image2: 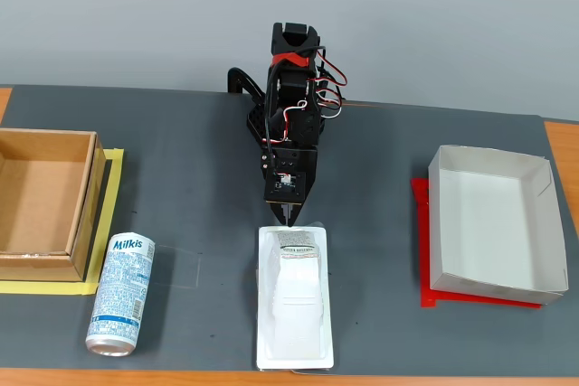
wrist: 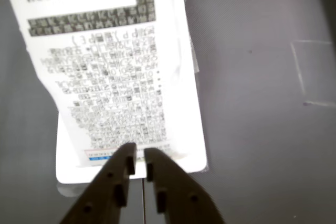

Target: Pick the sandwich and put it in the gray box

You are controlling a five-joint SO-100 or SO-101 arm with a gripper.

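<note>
The sandwich [image2: 295,300] is a flat white plastic package lying lengthwise on the dark mat, front centre in the fixed view. In the wrist view the sandwich [wrist: 113,72] fills the upper left, showing a barcode and small print. My gripper [image2: 288,217] points down at the package's far end, tips right at its rim. Seen from the wrist, the gripper [wrist: 139,156] is shut to a thin slit over the package's near edge, and I see nothing held between the fingertips. The gray box [image2: 448,223] stands open at the right on a red patch, well away from the gripper.
A brown cardboard box [image2: 83,214] sits at the left edge on yellow tape. A blue-white Milkis can [image2: 121,294] lies on its side in front of it. Bare dark mat separates the package from the gray box.
</note>
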